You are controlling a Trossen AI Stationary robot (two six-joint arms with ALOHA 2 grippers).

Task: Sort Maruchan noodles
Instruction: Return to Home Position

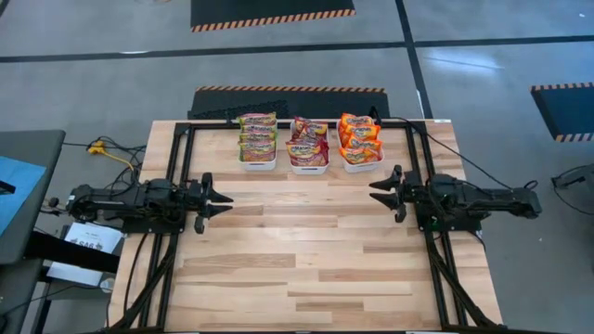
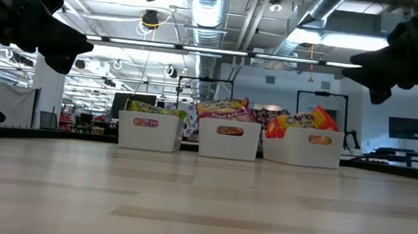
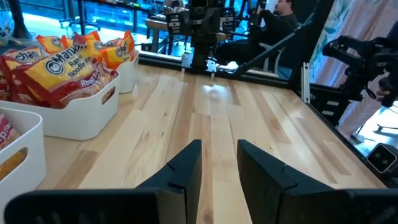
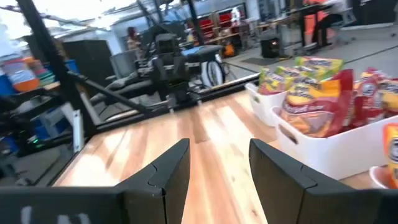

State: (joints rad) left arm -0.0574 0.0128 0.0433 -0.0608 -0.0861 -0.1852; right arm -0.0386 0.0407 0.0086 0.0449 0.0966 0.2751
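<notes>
1. Maruchan noodles (image 1: 309,141) stand sorted in three white bins, set in a row at 12 o'clock on the table (image 1: 306,269). The green-trimmed packets (image 1: 258,130) fill the left bin (image 1: 258,168), the maroon-trimmed packets (image 1: 309,139) the middle bin (image 1: 309,171), and the orange-trimmed packets (image 1: 360,134) the right bin (image 1: 361,170).
2. The left gripper (image 1: 231,203) hangs above the wood at 9 o'clock. Its fingers are parted with nothing between them, and it points toward 3 o'clock.
3. The right gripper (image 1: 372,191) hangs at 3 o'clock, facing 9 o'clock. Its fingers are likewise spread and hold nothing.
4. The table is made of pale wooden planks, and a black frame (image 1: 186,148) runs along its sides and far edge.
5. The floor (image 1: 93,83) is grey with dark lines. Black mats (image 1: 269,11) with orange-striped edges lie toward 12 and 2 o'clock.
6. In the low view, silver ducts (image 2: 203,1) and strip lights cross the ceiling behind the bins.
</notes>
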